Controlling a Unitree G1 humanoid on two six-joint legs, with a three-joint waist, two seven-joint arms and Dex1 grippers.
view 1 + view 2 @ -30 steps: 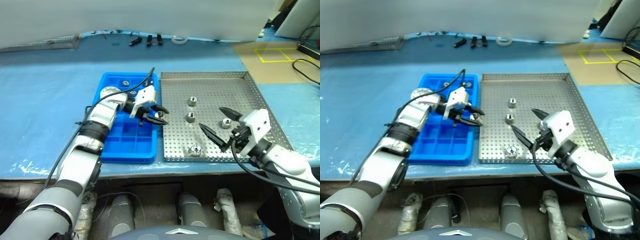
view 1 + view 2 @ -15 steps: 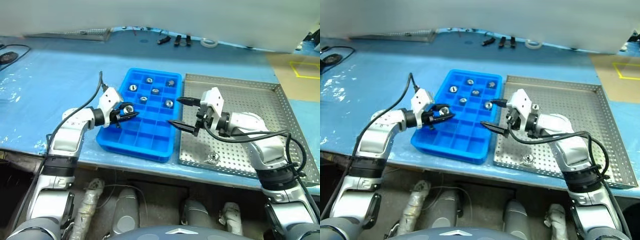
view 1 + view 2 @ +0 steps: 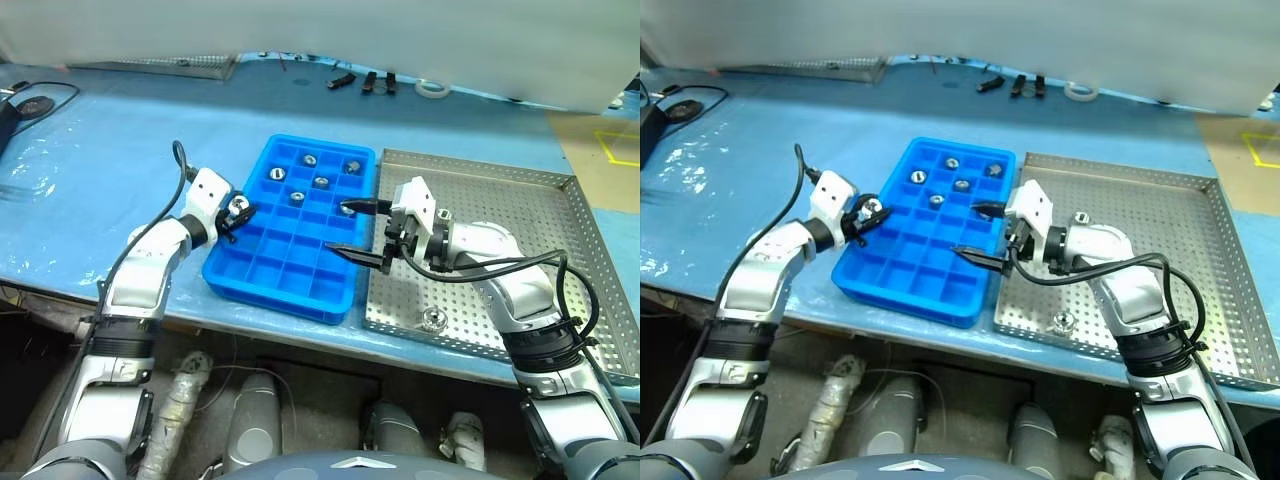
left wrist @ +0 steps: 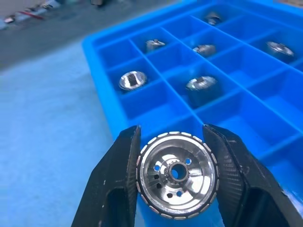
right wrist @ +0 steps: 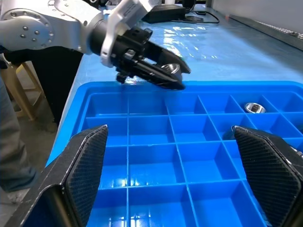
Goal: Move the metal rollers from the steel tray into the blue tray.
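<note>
Workshop or factory bench, blue sheet-covered worktop (image 3: 90, 150), yellow tabletop marking (image 3: 615, 140), cables

- Metal rollers: one shiny ring (image 4: 177, 182) with a centre hole is clamped at the left edge of the blue tray; six lie in far compartments; one (image 3: 433, 319) lies on the steel tray.
- Blue tray (image 3: 262, 277): gridded plastic, just left of the steel tray.
- Steel tray (image 3: 520, 225): perforated floor, low rim.

We see pale blue sheet (image 3: 90, 190) covering tabletop; white tape roll (image 3: 432, 89) and few small dark items (image 3: 362, 80) at far edge; dark cable (image 3: 25, 100) at far left; brown tabletop patch with yellow line markings (image 3: 610, 145) at right; wire mesh rack (image 3: 170, 66) along back
</note>
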